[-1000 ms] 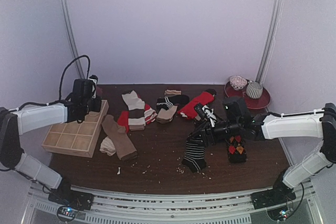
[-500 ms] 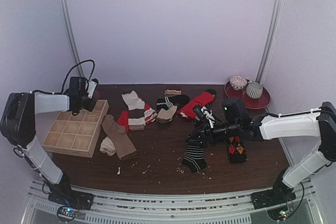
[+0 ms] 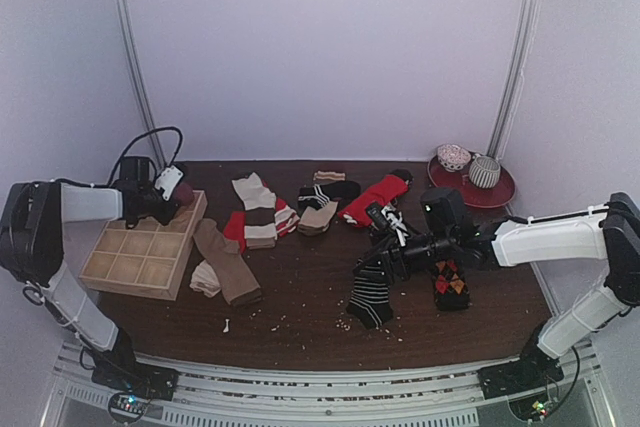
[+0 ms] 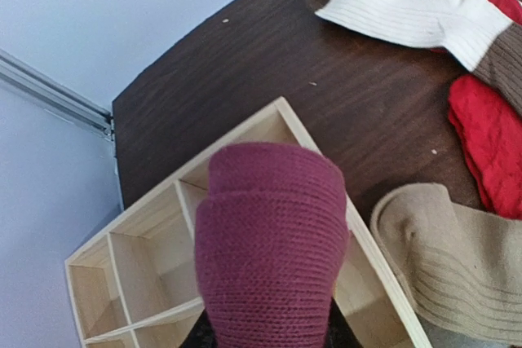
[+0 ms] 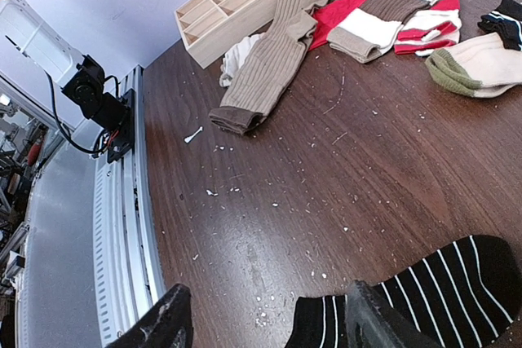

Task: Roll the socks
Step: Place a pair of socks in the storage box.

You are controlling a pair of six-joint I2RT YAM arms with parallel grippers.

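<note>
Socks: most lie loose and flat on the dark table (image 3: 300,302). One of them, a rolled magenta sock (image 4: 273,242), is up in the left gripper (image 3: 177,191).
Left gripper: closed partway around the magenta roll and pinching it from both sides. In the wrist view only dark slivers of its fingers show beneath the roll.
Under the left gripper: a wooden compartment tray (image 3: 140,259), with its far corner cells directly below the roll. The roll looks clear of the wood, though the angle does not settle that.
Past the left gripper's tips: a cream-and-brown sock (image 4: 408,10) lies farther out on the table. A tan sock (image 4: 457,266) lies closer, just beside the tray's edge.
Right gripper (image 5: 269,325): its jaws stand wide apart and hold nothing. It hangs low over the table.
Between the right gripper's fingers (image 5: 163,323): the cuff end of the black-and-white striped sock (image 5: 432,295) — it lies flat on the wood, not lifted.
Behind the right gripper: an argyle sock (image 3: 450,282) lies beneath the wrist.
To the far side of the right gripper: a long red sock (image 3: 378,195) lies near.
Ahead of the right gripper: bare wood speckled with pale crumbs, then the tan sock and the tray beyond it.
</note>
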